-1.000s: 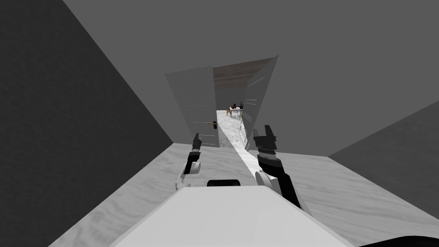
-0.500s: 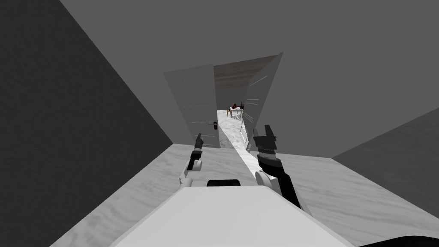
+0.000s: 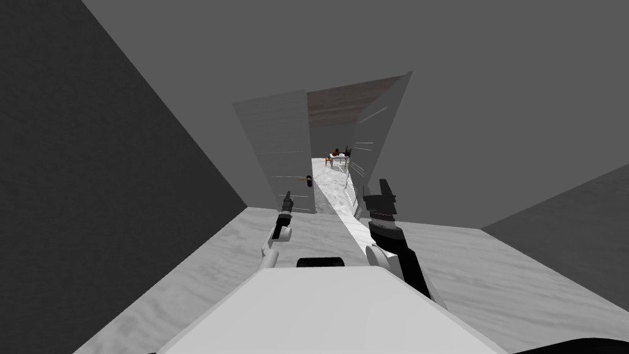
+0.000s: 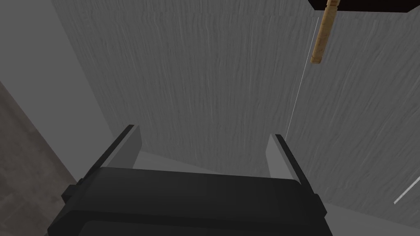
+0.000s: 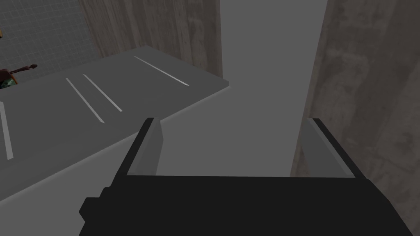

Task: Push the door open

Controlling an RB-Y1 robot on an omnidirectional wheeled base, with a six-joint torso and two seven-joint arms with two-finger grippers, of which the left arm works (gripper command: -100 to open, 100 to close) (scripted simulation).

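A grey double door stands ahead in the head view. Its left leaf (image 3: 276,150) lies about in line with the wall and carries a small wooden handle (image 3: 308,179). The right leaf (image 3: 376,138) is swung away, leaving a gap between the two. My left gripper (image 3: 286,199) is held out just short of the left leaf's lower part, open. In the left wrist view the gripper (image 4: 205,143) faces the leaf's grey surface (image 4: 213,82), with the handle (image 4: 324,35) off past one finger. My right gripper (image 3: 382,190) is open near the right leaf's edge; the right wrist view shows the gripper (image 5: 233,135) beside that leaf (image 5: 82,110).
Through the gap a pale floor strip (image 3: 332,184) leads to a distant table with chairs (image 3: 338,157). Dark grey walls (image 3: 92,184) close in on both sides. Pale floor (image 3: 209,264) lies between me and the door.
My left arm has reached further forward and a little right, toward the left leaf. The doorway looms slightly larger, so I have edged closer. The right arm has held still.
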